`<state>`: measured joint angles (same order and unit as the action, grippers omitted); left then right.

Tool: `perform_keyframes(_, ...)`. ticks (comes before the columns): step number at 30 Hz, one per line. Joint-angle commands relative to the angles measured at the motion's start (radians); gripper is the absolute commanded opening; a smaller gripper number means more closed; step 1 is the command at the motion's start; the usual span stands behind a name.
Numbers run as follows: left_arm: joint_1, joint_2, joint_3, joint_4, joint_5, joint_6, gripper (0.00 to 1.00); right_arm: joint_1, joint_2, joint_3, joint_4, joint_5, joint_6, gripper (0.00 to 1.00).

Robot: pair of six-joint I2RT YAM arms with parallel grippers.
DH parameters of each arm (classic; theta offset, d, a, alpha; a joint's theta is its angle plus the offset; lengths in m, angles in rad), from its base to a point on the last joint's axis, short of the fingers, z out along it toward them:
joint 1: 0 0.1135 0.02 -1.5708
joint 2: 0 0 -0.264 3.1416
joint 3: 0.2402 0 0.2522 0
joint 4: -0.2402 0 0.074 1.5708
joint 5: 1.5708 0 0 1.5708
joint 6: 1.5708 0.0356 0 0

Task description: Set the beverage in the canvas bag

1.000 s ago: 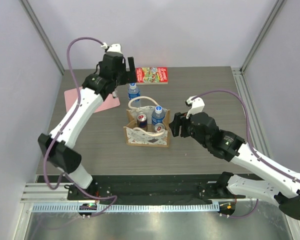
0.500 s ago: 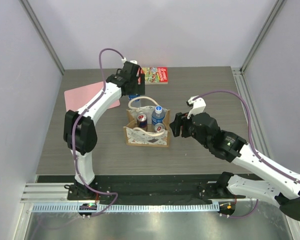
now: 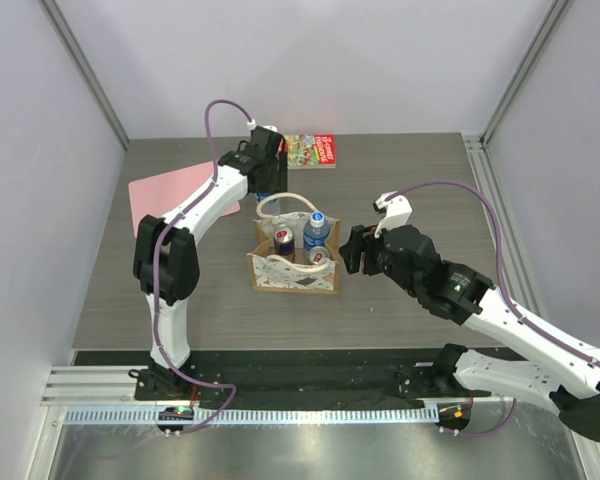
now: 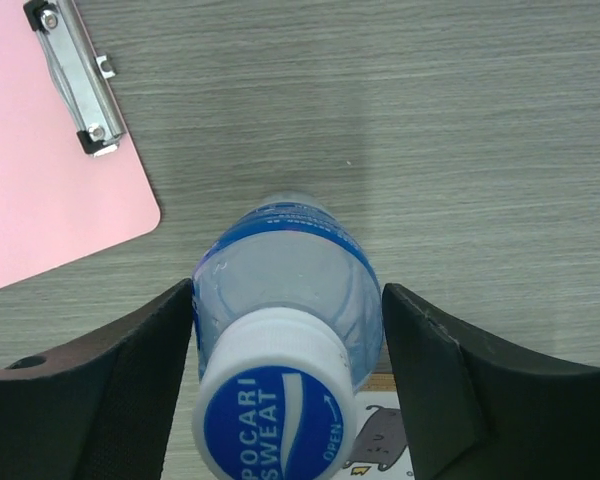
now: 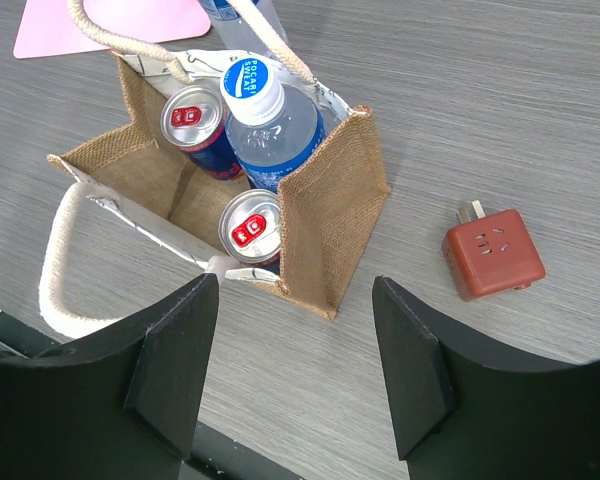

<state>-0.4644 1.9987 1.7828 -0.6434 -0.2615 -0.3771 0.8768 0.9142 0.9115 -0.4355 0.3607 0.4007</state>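
Note:
A clear Pocari Sweat bottle (image 4: 280,290) with a blue-and-white cap stands upright on the table just behind the canvas bag (image 3: 292,272). My left gripper (image 4: 287,295) is open, one finger on each side of the bottle's shoulder, very close to it. In the top view that gripper (image 3: 265,168) hides most of the bottle. The cream bag with rope handles (image 5: 330,200) holds two dark blue cans and another Pocari bottle (image 5: 265,115). My right gripper (image 5: 295,290) is open and empty, hovering right of the bag (image 3: 352,250).
A pink clipboard (image 3: 180,195) lies at the back left, close to the bottle (image 4: 40,170). A red printed book (image 3: 310,150) lies at the back edge. A red-brown plug adapter (image 5: 492,252) sits on the table right of the bag.
My left arm has swung from a raised pose down and right, so its open fingers now straddle the bottle behind the bag. The right arm has stayed still.

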Motion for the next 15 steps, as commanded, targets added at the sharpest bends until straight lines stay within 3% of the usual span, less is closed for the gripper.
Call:
perform_keyframes(1, 0.004, -0.002, 0.036, 0.068, -0.025, 0.029, 0.79, -0.001, -0.003, 0.010, 0.026, 0.003, 0.020, 0.68)
perform_keyframes(5, 0.004, 0.003, 0.010, 0.102, -0.012, 0.021, 0.79, -0.001, -0.005, 0.012, 0.027, 0.001, 0.023, 0.68)
perform_keyframes(10, 0.006, 0.032, 0.020, 0.100, -0.015, 0.020, 0.71, -0.001, -0.014, 0.015, 0.023, 0.003, 0.024, 0.68)
perform_keyframes(15, 0.006, 0.022, 0.024, 0.080, -0.019, 0.020, 0.44, -0.001, -0.017, 0.026, 0.012, 0.006, 0.023, 0.68)
